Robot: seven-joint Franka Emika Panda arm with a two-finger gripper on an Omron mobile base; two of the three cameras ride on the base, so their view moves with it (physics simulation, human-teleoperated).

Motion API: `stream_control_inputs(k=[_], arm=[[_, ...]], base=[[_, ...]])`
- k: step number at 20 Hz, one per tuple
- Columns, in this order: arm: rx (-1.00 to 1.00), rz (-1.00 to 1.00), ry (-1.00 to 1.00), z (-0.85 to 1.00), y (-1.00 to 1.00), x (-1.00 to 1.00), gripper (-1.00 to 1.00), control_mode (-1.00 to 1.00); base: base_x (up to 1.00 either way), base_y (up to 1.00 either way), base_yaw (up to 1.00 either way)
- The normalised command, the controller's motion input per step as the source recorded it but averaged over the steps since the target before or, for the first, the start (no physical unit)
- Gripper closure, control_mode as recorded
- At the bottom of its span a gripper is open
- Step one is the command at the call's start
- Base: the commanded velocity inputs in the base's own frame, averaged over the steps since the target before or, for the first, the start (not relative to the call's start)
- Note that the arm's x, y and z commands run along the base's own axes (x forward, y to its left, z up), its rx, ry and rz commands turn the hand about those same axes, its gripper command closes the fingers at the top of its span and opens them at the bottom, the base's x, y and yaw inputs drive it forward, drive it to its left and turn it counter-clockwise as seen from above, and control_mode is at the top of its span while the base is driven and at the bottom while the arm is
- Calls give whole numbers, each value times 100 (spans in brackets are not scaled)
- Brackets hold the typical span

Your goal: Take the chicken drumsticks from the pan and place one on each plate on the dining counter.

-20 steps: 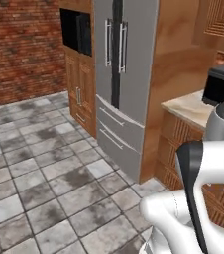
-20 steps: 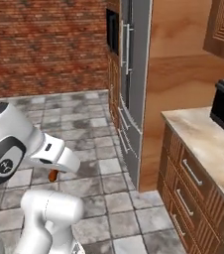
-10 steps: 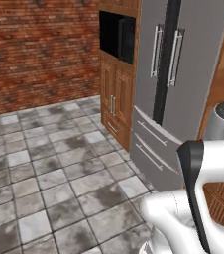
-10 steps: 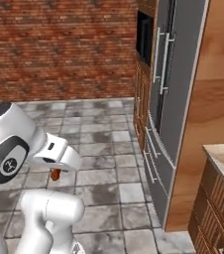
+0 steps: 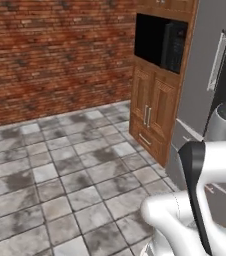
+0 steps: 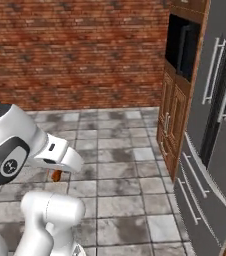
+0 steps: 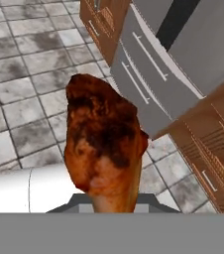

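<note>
- Brick wall (image 5: 50,55): far left, behind a grey tiled floor (image 5: 60,175). No surface w/ plates or pan in front of us here; we judge the base is in transit.
- Hand (image 6: 59,172): in right base view it hangs low beside the white arm, over the floor. Pressed nearly together, pinching the drumstick.
- Drumstick (image 7: 105,144): golden-brown w/ a dark charred patch. In hand view the thick end stands up and away from the hand, thin bone end down betw. the tips. In right base view just a small brown bit pokes out under the hand.
- Wooden cabinet (image 6: 174,117): mid-right, double doors w/ metal handles, black wall oven (image 6: 182,47) set above.
- Fridge (image 6: 217,120): far right, grey, long vertical handles, drawers below.
- Step in hand, as we judge it: carry one drumstick to the dining surface & set it on a plate.
- How to do it well:
  - Keep the pinch firm; grip is on the narrow end, heavy end is free, so it could pivot or slip.
  - Hold the arm tucked & level while the base drives, no wide swings.
  - Give cabinet & fridge fronts clearance.
  - At the plate, come in low, centre over it, release only once the meat rests on it.
  - Pick a plate w/o a drumstick already on it.
</note>
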Motion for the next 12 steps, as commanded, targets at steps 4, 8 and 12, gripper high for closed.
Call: stream_control_inputs(k=[4,8,12], arm=[[0,0,0,0,0,0,100,100],[0,0,0,0,0,0,100,100],[0,0,0,0,0,0,100,100]], base=[[100,96,11],[100,61,22],[100,34,24]])
